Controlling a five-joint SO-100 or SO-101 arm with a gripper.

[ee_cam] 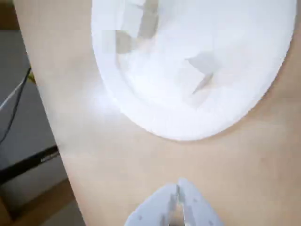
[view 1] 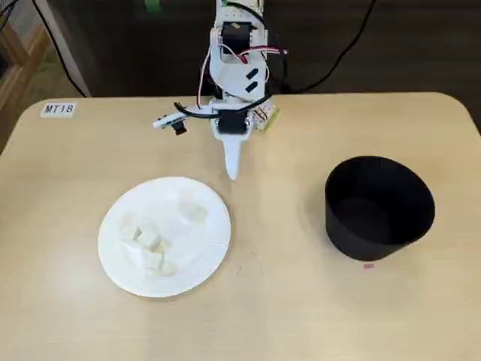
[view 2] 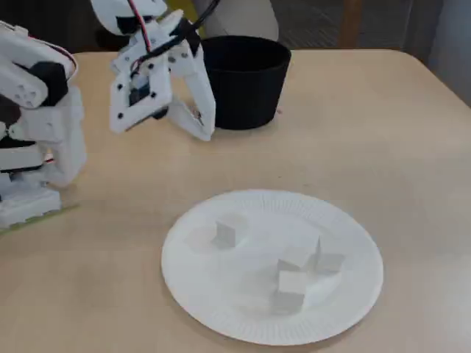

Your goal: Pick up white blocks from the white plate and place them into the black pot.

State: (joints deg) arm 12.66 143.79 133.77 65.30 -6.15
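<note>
White blocks point(view 2: 294, 268) wait on the plate point(view 1: 213, 242) just ahead of my gripper point(view 1: 232, 171); its jaws are together, empty, poised for approach.

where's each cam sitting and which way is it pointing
A fixed view: high, opposite the arm, looking down on white plate, black pot, part of the arm, shut gripper.
Wrist view: on the arm, facing down at plate; fingertips show.
A fixed view: low, side-on; arm left, pot behind.
All share the plate with white blocks.
</note>
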